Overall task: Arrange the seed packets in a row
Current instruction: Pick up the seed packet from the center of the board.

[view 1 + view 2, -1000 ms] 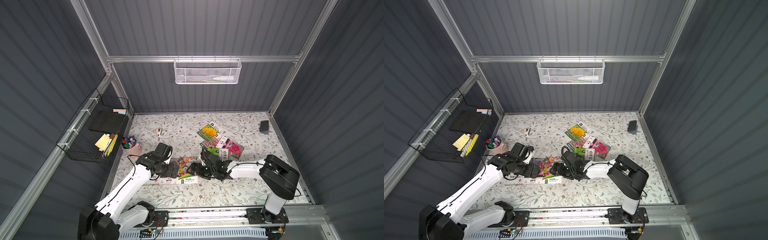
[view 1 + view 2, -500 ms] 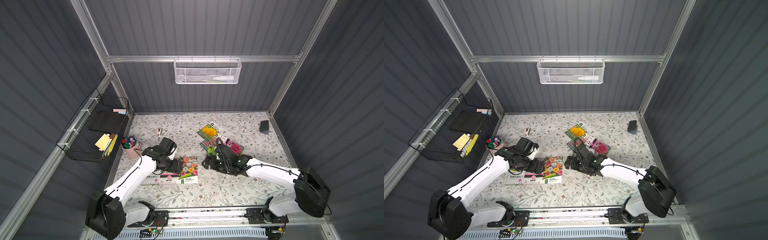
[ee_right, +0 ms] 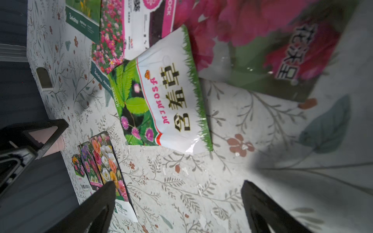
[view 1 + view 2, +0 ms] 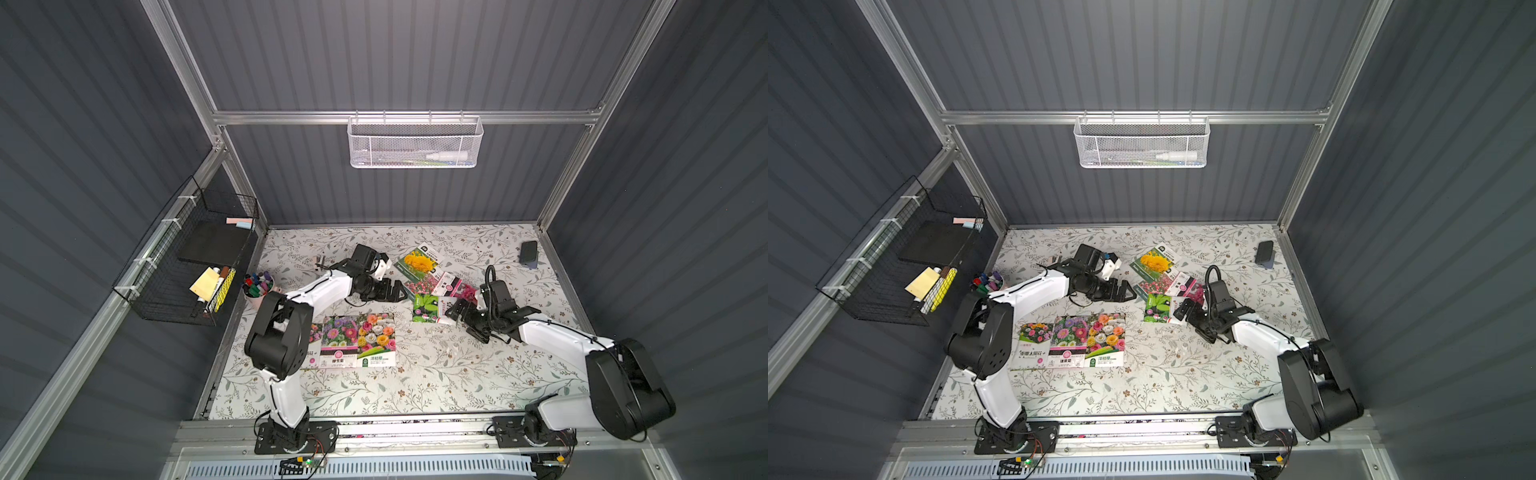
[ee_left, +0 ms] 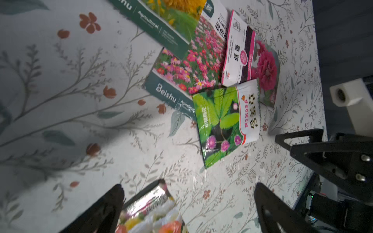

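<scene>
Row-building is partway, I judge: three seed packets (image 4: pixel 340 340) lie edge to edge near the desk's front-left, and the others overlap in a heap (image 4: pixel 422 284) toward the back middle. Both sets of jaws gape wide and empty, the left gripper (image 4: pixel 398 291) between row and heap, the right gripper (image 4: pixel 462 319) just beside the green-leaf packet (image 4: pixel 425 308) (topmost, so probably next). That calls for an edge pinch. The left arm crowds the route; the pen cup (image 4: pixel 257 287) at the left edge doesn't.
</scene>
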You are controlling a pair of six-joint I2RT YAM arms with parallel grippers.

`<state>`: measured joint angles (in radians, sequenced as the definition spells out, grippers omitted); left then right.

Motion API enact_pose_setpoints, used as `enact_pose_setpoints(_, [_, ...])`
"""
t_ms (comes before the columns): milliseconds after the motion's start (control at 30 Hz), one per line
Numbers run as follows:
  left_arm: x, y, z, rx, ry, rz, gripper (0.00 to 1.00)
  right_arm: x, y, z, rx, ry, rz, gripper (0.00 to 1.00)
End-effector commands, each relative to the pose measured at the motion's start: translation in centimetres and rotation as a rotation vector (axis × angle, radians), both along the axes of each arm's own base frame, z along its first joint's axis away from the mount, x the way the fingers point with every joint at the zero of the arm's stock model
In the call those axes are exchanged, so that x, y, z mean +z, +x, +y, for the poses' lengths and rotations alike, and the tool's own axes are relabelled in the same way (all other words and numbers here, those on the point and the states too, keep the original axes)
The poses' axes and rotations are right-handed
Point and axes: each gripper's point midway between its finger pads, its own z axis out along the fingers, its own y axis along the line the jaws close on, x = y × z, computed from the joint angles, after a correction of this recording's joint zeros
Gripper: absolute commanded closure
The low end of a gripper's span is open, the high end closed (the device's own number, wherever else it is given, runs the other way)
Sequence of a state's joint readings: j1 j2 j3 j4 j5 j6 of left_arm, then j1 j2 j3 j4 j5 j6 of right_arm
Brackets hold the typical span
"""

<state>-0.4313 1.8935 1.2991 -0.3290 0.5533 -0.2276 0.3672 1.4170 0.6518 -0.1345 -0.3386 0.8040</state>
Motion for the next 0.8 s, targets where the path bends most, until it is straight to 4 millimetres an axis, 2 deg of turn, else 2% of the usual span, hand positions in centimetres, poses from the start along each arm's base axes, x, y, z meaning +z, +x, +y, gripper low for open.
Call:
enact_pose_setpoints(0, [1.7,2.4,-3.3,-0.005,-0.147,-0.049,0.01,-0.1,0.7,0.8,0.021,0.068,0.001,0.01])
enact_pose_setpoints(67, [1.8,3.1,-4.3,-0.008,-0.166,-0.055,0.01,-0.5,1.2,0.8,0.016,0.072,0.005,0.01])
enact_pose_setpoints(200, [0.0,2.8,-5.3,-0.009,-0.172,-0.009,0.01,-1.4,2.4,1.1,0.006,0.102,0.024,0.01])
enact_pose_setpoints(500, [-3.5,0.2,-6.7,-0.025,-0.137,0.109,0.01,-3.4,3.7,2.2,-0.018,0.161,0.064,0.02])
enact_pose_setpoints(533, [-4.7,-1.0,-6.4,-0.026,-0.123,0.142,0.00,-3.6,3.9,2.3,-0.020,0.166,0.066,0.02])
enact_pose_setpoints(567, [-5.0,-1.3,-6.5,-0.027,-0.121,0.153,0.01,-3.7,4.0,2.3,-0.022,0.170,0.065,0.02])
enact_pose_setpoints(700, [-5.3,-2.4,-7.0,-0.029,-0.133,0.196,0.01,-4.3,4.3,2.7,-0.023,0.186,0.075,0.06])
enact_pose_setpoints(767, [-5.1,-2.4,-7.2,-0.021,-0.145,0.201,0.04,-4.5,4.3,2.7,-0.025,0.190,0.080,0.06])
